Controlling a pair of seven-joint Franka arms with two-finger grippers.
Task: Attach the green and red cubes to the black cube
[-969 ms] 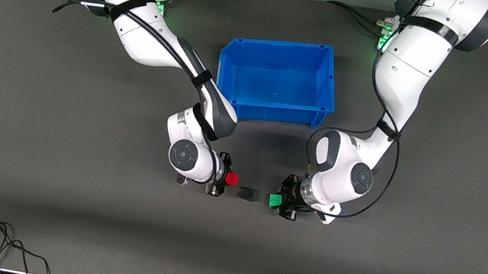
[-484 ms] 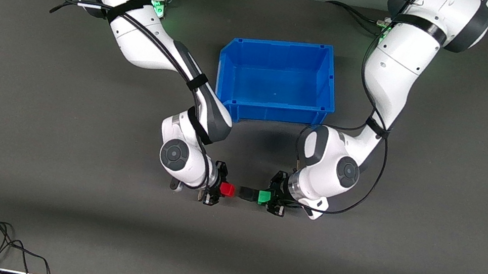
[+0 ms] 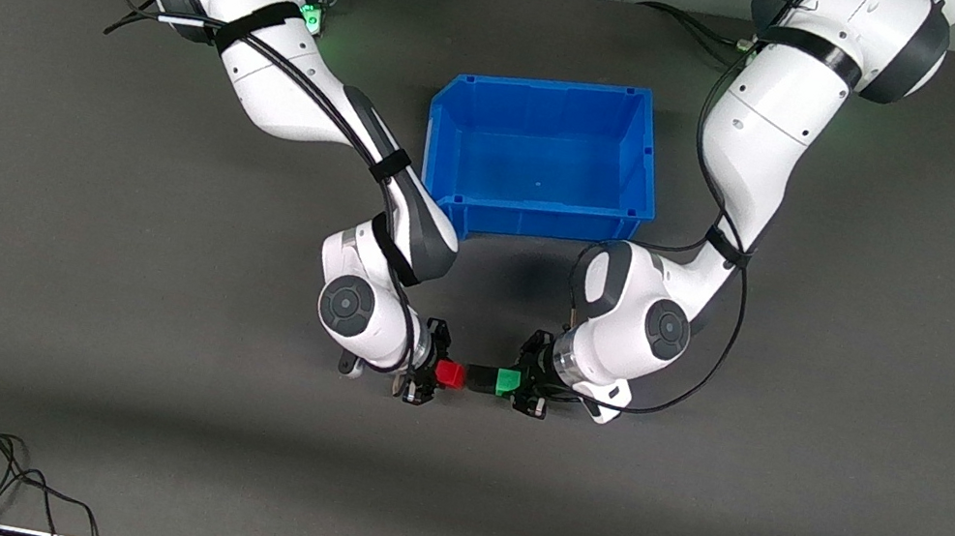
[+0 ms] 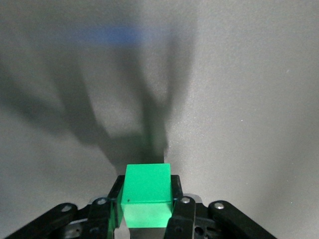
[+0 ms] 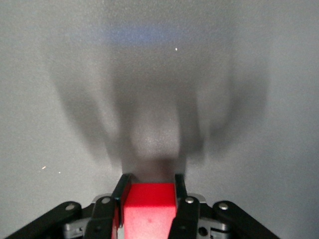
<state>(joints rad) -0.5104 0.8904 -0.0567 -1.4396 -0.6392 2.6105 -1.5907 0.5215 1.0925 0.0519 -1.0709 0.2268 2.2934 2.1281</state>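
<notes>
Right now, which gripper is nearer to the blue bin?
Left, only slightly. The left gripper, holding the green cube, and the right gripper, holding the red cube, both sit nearer the front camera than the blue bin.

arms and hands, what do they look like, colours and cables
Both are glossy white arms with dark grey joint caps and round grey discs at the wrist. Black cables run along them under black straps. The left hand and right hand are black, with silver screws.

The gap between the right gripper [image 3: 425, 377] and the left gripper [image 3: 527, 389] is filled by the red cube [image 3: 449, 374], the black cube [image 3: 480, 377] and the green cube [image 3: 506, 382]. Bare mat is seen nearer the camera. Farther off, the way is blocked by the blue bin [image 3: 545, 219].
</notes>
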